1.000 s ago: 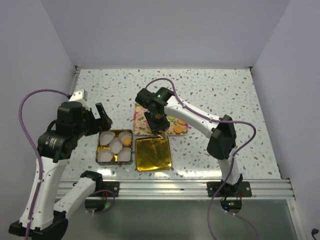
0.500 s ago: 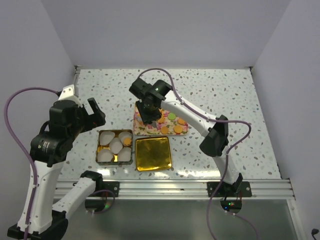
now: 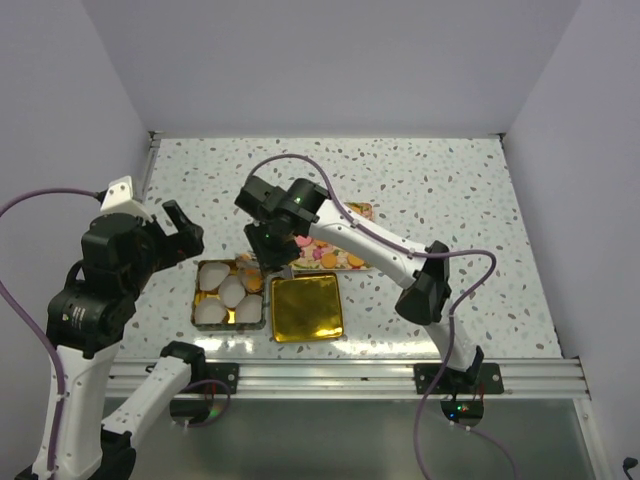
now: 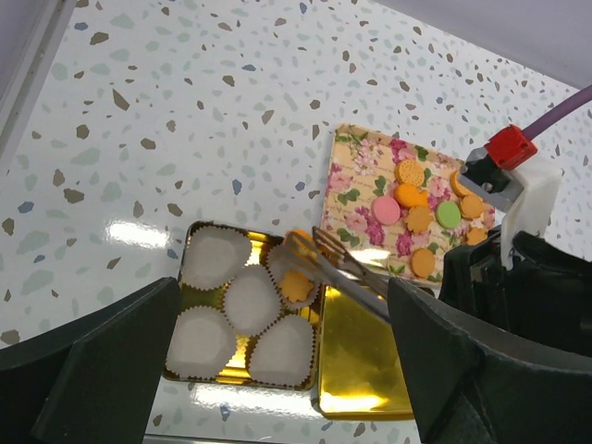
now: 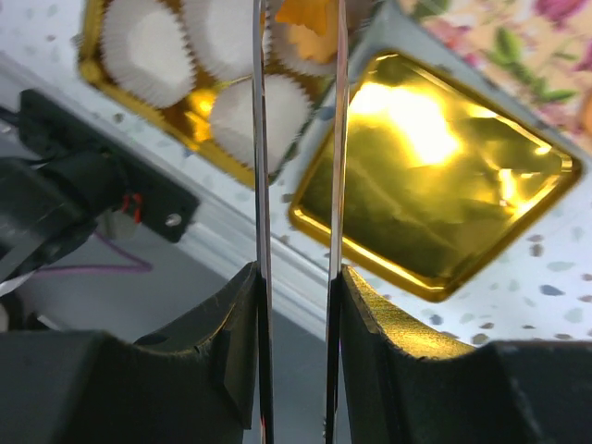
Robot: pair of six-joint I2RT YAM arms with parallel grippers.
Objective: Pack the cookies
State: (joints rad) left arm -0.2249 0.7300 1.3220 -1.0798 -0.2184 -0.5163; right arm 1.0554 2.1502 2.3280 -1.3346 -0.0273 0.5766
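Over the last second my right arm has swung left, off the floral tray (image 4: 356, 199) and across to the gold tin (image 3: 194, 300) of paper cups (image 4: 217, 254). The right hand (image 4: 298, 245) now hangs over the tin's back-right cup, its long thin blades held narrow on what looks like an orange cookie (image 5: 310, 17). I judge this to be still the carry, not yet the drop-off. That cup seems to hold an orange disc already.

The other cookies (image 4: 421, 208) lie on the tray.

The left hand (image 3: 185, 228) is spread wide and holds nothing, left of the tin and apart from it.

The tin and its lid (image 3: 307, 307) lie side by side near the table's front rail, so I have little room forward. There is plenty behind and to the right.
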